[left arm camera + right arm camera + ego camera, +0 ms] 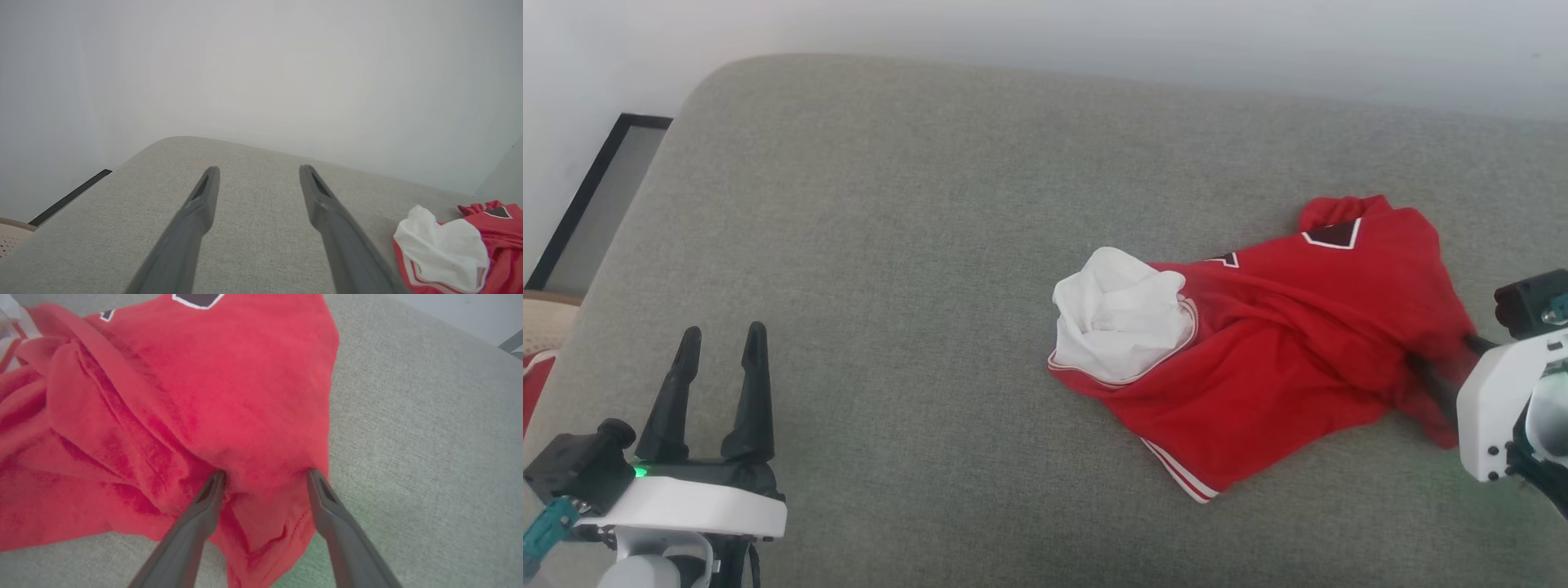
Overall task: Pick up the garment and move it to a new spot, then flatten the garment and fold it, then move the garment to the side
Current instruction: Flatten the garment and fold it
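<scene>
Garment (1298,327) lies crumpled on grey cushion (890,204), right of centre. Right gripper (265,475) fingers spread, tips against its red fabric, not clamped. Left gripper (723,331) fingers apart over bare cushion, well apart from it.

White wrists (698,506), tapered black claw fingers (754,392)

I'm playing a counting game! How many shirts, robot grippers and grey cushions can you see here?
Shirts: 1, the red and white garment
Grippers: 2, the left gripper and the right gripper, both open
Cushions: 1, the grey cushion under the shirt
Total: 4
</scene>
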`<state>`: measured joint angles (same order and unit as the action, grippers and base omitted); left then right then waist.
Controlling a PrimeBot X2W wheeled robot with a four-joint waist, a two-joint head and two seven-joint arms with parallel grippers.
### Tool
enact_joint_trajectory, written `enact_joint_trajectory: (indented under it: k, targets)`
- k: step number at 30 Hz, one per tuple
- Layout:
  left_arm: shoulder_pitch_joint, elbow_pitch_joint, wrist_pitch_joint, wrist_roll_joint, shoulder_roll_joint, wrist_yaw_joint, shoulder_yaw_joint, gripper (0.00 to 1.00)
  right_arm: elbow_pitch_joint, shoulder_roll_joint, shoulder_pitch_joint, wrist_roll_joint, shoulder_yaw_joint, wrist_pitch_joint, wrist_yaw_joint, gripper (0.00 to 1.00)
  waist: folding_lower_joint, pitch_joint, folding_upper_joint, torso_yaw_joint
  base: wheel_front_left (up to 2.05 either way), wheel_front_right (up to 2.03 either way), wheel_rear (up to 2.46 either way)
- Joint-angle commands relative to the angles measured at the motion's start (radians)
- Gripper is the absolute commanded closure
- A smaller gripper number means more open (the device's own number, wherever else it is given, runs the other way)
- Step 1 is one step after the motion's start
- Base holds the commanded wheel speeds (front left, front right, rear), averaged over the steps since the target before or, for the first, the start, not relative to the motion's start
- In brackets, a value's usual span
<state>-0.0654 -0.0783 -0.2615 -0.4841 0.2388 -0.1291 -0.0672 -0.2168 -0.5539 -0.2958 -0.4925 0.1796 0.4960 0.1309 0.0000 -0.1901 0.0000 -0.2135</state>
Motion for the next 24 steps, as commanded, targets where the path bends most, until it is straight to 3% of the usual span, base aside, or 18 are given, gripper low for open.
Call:
enact_joint_trajectory:
  k: [1, 2, 8, 17, 24]
  targets:
    - [-0.013, 0.0, -0.005, -0.005, -0.003, -0.002, 0.003, 0.0, -0.017, -0.001, -0.02, -0.003, 0.002, 0.002, 0.0, 0.56, 0.0, -0.008, 0.0, -0.007, 0.0, 0.0, 0.0]
    - [-0.016, 0.0, -0.005, -0.005, -0.004, -0.002, 0.004, 0.0, -0.027, 0.002, -0.03, -0.007, 0.007, -0.002, 0.0, 1.0, 0.0, -0.012, 0.0, -0.009, 0.0, 0.0, 0.0]
    - [-0.021, -0.002, -0.005, -0.004, -0.007, -0.002, 0.005, 0.0, -0.047, -0.002, -0.08, -0.012, 0.024, -0.026, 0.0, 1.0, 0.0, -0.023, 0.0, -0.014, 0.0, 0.0, 0.0]
    - [-0.032, 0.0, -0.005, -0.006, -0.015, -0.002, 0.017, 0.0, 0.046, -0.027, -0.135, -0.024, 0.033, -0.031, 0.0, 1.0, 0.0, -0.039, 0.0, -0.024, 0.0, 0.0, 0.0]
    - [-0.058, -0.006, -0.005, -0.007, -0.033, -0.002, 0.051, 0.0, 0.084, -0.008, -0.256, -0.012, 0.072, -0.004, 0.0, 1.0, 0.0, -0.072, 0.0, -0.065, 0.0, 0.0, 0.0]
